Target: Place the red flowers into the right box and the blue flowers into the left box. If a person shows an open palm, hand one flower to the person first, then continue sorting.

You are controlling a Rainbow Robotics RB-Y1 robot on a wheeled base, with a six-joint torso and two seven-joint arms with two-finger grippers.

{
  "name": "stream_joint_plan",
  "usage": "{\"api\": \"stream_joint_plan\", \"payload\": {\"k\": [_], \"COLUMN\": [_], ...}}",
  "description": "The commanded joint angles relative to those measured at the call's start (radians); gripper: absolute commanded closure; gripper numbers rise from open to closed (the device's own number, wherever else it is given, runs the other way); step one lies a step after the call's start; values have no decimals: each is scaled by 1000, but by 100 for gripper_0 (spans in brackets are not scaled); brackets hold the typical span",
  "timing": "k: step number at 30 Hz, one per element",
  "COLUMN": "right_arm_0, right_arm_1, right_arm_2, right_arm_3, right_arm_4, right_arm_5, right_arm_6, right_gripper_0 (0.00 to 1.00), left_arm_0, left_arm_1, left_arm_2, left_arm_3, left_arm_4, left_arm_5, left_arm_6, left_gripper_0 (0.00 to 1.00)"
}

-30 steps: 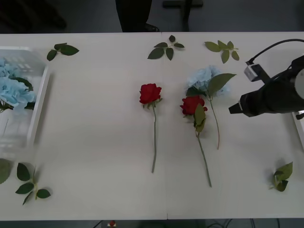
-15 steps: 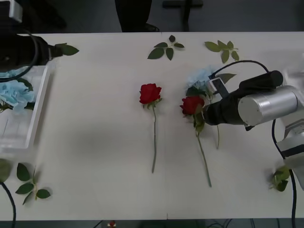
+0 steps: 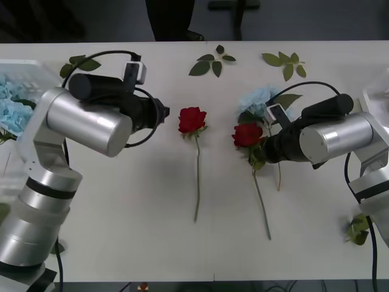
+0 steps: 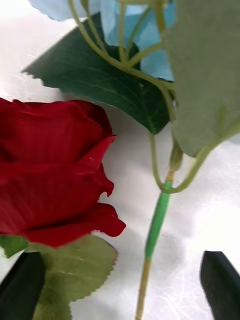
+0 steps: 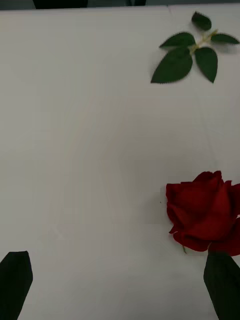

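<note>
Two red flowers lie on the white table: a middle rose (image 3: pixel 192 119) (image 5: pixel 205 217) and a right rose (image 3: pixel 247 134) (image 4: pixel 50 170). A blue flower (image 3: pixel 258 100) (image 4: pixel 145 50) lies just behind the right rose, its green stem (image 4: pixel 157 220) beside the bloom. More blue flowers (image 3: pixel 12 109) rest in the left box (image 3: pixel 51 112). My left gripper (image 3: pixel 163 112) (image 5: pixel 120 282) is open just left of the middle rose. My right gripper (image 3: pixel 261 151) (image 4: pixel 120 285) is open, with the right rose's leaf and the blue flower's stem between its black fingers (image 4: pixel 222 282). The right box (image 3: pixel 377 97) shows as a white edge.
Loose leaf sprigs lie at the far edge (image 3: pixel 213 61) (image 5: pixel 190 50), the far right (image 3: pixel 285 64), the near right (image 3: pixel 360 228) and by the left box (image 3: pixel 79 62). A person's dark trouser legs (image 3: pixel 170 18) stand behind the table.
My left arm has swung from over the left box to just left of the middle rose. My right arm has stayed at the right rose and blue flower.
</note>
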Motion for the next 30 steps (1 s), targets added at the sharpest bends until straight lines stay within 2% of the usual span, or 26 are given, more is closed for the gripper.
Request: {"api": "stream_joint_plan", "payload": {"k": [1,7,9,10,11,12,13,14,25,30], "right_arm_0": [-41,-69,-75,-73,-75,-75,-75,-75,-75,-72], "right_arm_1": [8,14,14,14,14,14,14,14,7,-21], "right_arm_2": [-11,3,6,6,6,4,4,6,-37,-101], "right_arm_3": [6,66,78,78,78,78,78,78,67,-5], "right_arm_4": [6,6,8,8,8,8,8,9,6,2], "right_arm_5": [-6,-45,-55,-57,-57,-57,-57,-57,-57,3], "right_arm_6": [-40,-40,-40,-40,-40,-40,-40,-43,-29,31], "right_gripper_0": [17,26,33,42,56,82,93,100,100,100], "left_arm_0": [-4,-4,-7,-8,-7,-7,-7,-5,-4,-2], "left_arm_1": [-59,-154,-174,-179,-185,-188,-188,-188,-185,-185], "left_arm_2": [-51,-117,-137,-148,-155,-171,-177,-192,-207,-207], "left_arm_3": [59,197,251,268,285,303,311,320,320,320], "left_arm_4": [-64,-171,-191,-197,-197,-199,-199,-202,-200,-200], "left_arm_5": [-43,-145,-196,-214,-230,-248,-257,-265,-265,-265], "left_arm_6": [14,26,25,25,25,25,26,26,30,30], "left_gripper_0": [0,0,0,0,0,0,0,0,0,0]}}
